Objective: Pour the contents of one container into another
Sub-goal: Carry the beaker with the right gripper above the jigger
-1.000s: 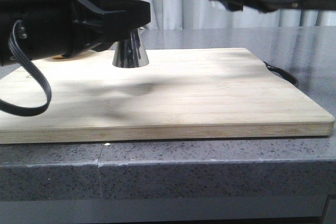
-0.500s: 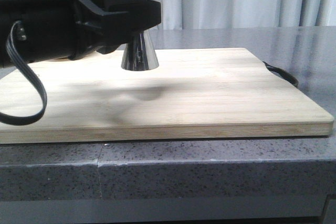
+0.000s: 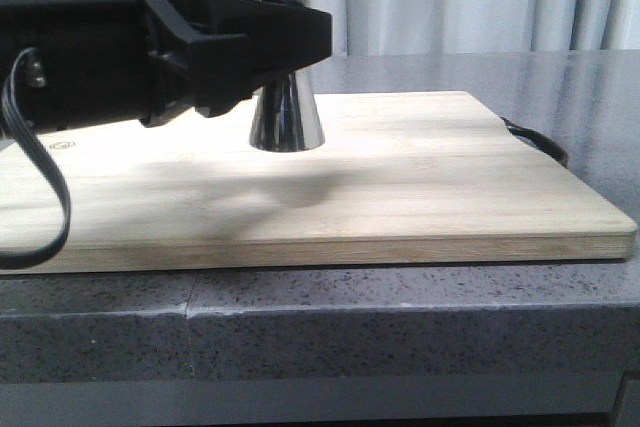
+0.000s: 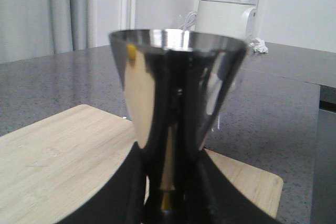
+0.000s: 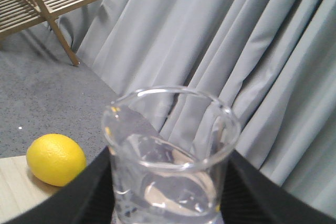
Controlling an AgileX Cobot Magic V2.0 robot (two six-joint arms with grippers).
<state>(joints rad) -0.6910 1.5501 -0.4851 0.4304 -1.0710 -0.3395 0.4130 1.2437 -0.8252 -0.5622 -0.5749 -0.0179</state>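
**Front view: jigger gripped over board, beaker gripped off-frame**

Left gripper (image 3: 290, 42) enters from 9 o'clock; jaws clamped on steel jigger (image 3: 286, 112) at waist. Jigger upright; base held in the air well above wooden board (image 3: 420, 177). Board lies on grey table (image 3: 400, 317). Right wrist view: right gripper (image 5: 170, 203) w/ jaws clamped on glass beaker (image 5: 170, 156), rim up. Lemon (image 5: 55, 159) at approx. 9 o'clock of beaker.

Soft daylight (perhaps window-lit), blurry close-ups.
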